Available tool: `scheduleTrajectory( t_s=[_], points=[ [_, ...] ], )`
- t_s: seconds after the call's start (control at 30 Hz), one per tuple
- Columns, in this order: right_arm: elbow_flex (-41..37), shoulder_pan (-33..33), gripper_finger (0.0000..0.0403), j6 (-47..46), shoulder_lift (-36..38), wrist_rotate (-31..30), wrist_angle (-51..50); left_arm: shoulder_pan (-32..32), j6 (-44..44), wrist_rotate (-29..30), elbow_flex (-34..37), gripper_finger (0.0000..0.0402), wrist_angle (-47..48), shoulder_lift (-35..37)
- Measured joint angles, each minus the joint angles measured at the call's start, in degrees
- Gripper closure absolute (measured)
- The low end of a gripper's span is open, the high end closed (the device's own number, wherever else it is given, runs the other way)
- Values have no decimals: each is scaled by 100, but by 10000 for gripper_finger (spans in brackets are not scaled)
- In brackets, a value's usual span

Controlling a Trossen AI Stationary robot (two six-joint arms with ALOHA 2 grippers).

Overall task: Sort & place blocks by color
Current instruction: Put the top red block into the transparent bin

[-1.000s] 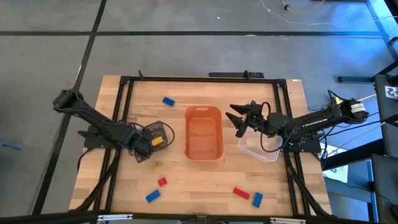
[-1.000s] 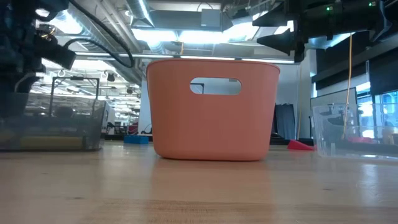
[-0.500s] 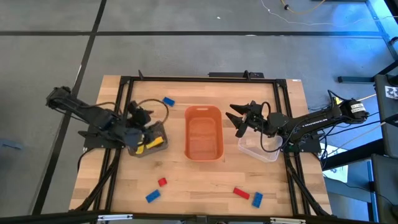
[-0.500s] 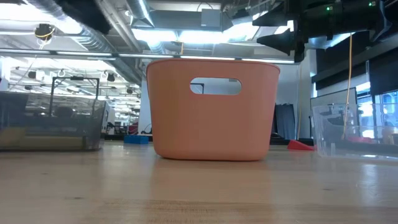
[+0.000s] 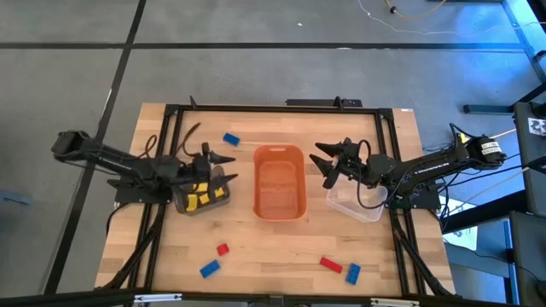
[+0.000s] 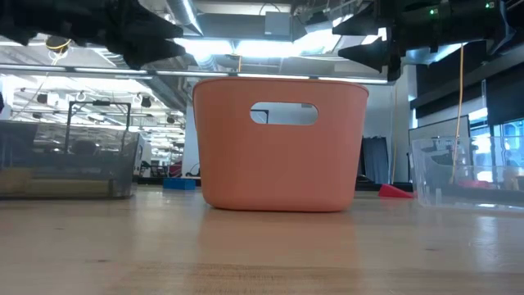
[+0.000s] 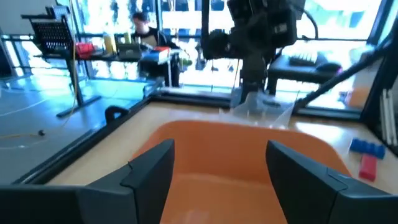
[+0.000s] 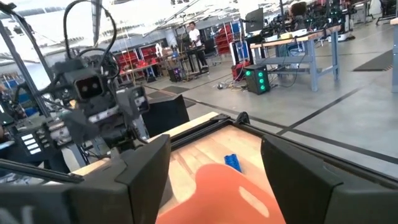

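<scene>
While both arms are hovering over the table (image 5: 281, 256), six blocks are lying loose on the wood: a blue block (image 5: 231, 138) near the far end of the orange tub (image 5: 279, 181), a red block (image 5: 223, 250) under the right pincer, a red block and a blue block (image 5: 209, 269) at the near left, and a red block (image 5: 331, 264) touching or just beside a blue block (image 5: 352, 273) at the near right. Yellow blocks (image 5: 201, 195) are sitting inside the dark bin (image 5: 189, 207) on the left.

The left pincer (image 5: 213, 164) is hanging above the dark bin's tub-side edge, with its fingers (image 7: 152, 171) spread wide and holding nothing. The right pincer (image 5: 324, 165) is hanging between the tub and the clear bin (image 5: 363, 209), also spread wide and empty.

Probable faults from this position:

- The left pincer is pointing at the orange tub; a low forward sweep is likely to strike the tub wall and shove it.
- The right arm is lying across the clear bin; a careless descent is likely to catch its rim and drag it.
- The red and blue pair at the near right is sitting close together; a wide pincer is at risk of grabbing both and mixing colours.
- Both pincers are facing each other across the tub; simultaneous reaches there are risking a collision.
</scene>
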State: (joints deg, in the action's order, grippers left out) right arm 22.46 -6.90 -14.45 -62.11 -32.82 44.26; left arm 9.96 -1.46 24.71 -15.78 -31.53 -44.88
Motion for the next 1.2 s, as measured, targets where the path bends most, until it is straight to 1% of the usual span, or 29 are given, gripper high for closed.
scheduleTrajectory(
  t_s=[0.1,0.2,0.3,0.4,0.5,0.53,0.57,0.6,0.63,0.73,0.8,0.83,0.9,1.0,1.07,1.1,1.2],
  points=[
    [0,45,150,17,0,44,-14,-272,-159,-407,8,158,-107,6],
    [0,125,150,10,0,257,-70,-367,-160,-827,8,158,-260,5],
    [0,156,150,-79,0,438,-249,-396,-110,-876,8,158,-267,2],
    [0,156,150,-172,0,446,-343,-395,-100,-879,8,158,-269,4],
    [4,156,150,-231,0,407,-386,-390,-103,-883,8,158,-269,4],
    [56,158,151,-404,2,265,-608,-390,-98,-888,8,158,-269,4],
    [205,201,152,-614,2,91,-1139,-390,-96,-890,8,158,-270,4],
    [464,307,153,-861,0,-76,-1939,-390,-96,-890,8,158,-278,4],
    [788,459,155,-1155,-11,-227,-2968,-390,-98,-890,8,158,-297,4],
    [1900,1095,158,-1988,-335,-276,-5833,-390,-102,-896,8,158,-315,4],
    [2399,1544,158,-2195,-639,-238,-7153,-390,-103,-896,8,158,-371,4],
    [2582,1753,158,-2245,-800,-114,-7549,-390,-102,-897,8,158,-381,4],
    [2745,2182,158,-2088,-1076,266,-8038,-390,-97,-896,8,158,-378,3],
    [2702,2797,158,-1482,-1510,1253,-8063,-389,-98,-898,8,158,-376,2],
    [2646,3146,158,-1006,-1794,1764,-8088,-383,-118,-898,8,158,-372,2],
    [2618,3287,158,-802,-1945,1880,-8063,-383,-135,-908,8,158,-370,2],
    [2600,3581,159,-375,-2280,1923,-8044,-383,-137,-932,8,158,-364,2]
  ],
)
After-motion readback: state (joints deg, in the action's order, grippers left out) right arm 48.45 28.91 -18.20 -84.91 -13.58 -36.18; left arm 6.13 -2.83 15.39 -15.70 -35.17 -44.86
